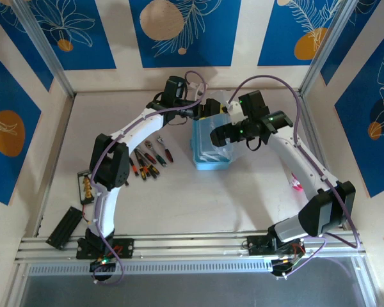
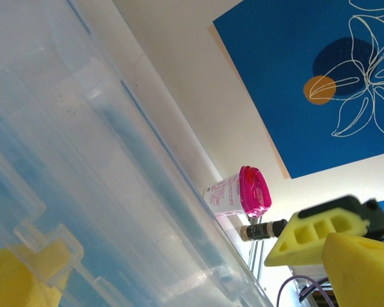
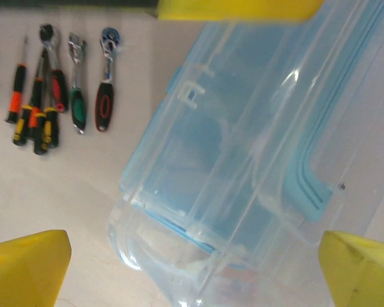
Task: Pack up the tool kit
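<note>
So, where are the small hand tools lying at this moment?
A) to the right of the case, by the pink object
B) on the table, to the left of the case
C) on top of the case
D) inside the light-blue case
B: in the top view the hand tools lie loose on the table, on the left side of the light-blue case.
</note>
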Available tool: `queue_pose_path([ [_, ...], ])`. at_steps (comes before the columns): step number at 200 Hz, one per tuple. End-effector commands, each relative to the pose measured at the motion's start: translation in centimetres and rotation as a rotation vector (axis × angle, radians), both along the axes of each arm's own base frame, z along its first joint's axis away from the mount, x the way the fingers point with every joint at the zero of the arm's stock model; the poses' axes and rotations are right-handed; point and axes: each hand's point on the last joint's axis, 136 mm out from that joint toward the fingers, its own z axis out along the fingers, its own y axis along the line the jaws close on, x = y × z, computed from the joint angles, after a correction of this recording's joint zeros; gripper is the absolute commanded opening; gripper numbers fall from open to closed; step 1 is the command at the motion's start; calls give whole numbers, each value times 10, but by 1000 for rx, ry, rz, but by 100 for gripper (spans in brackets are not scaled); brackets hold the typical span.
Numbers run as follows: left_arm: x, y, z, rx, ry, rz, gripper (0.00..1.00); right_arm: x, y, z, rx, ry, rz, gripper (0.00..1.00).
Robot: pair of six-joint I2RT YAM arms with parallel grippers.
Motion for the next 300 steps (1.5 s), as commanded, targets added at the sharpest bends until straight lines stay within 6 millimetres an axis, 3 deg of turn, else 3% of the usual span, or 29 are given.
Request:
queue_pose_path([
  [1, -3, -10, 14, -38, -20, -38, 100, -4, -10, -3, -123, -71, -33, 99],
  [61, -3, -17, 20, -52, -21, -50, 100, -7, 8, -22, -198, -112, -34, 99],
  [139, -6, -17, 22, -52, -26, -57, 100, 16, -3, -38, -391, -183, -136, 100],
  [158, -7, -15, 21, -43, -27, -57, 100, 16, -6, -35, -386, -202, -150, 92],
  [180, 0, -2, 27, -71, -11, -34, 100, 15, -8, -32, -368, -212, -152, 84],
  [211, 22, 49, 34, -39, -31, 81, 100, 15, -10, -28, -353, -217, -148, 79],
  [231, 26, 83, 18, 49, -24, 150, 100, 15, -11, -28, -343, -213, -152, 78],
  [251, 18, 110, -23, 199, 17, 197, 100, 15, -13, -27, -339, -213, -159, 78],
  [275, 3, 130, -76, 360, 86, 218, 100, 13, -15, -27, -327, -207, -167, 77],
  [300, -8, 139, -115, 492, 118, 216, 100, 12, -17, -27, -305, -202, -173, 77],
])
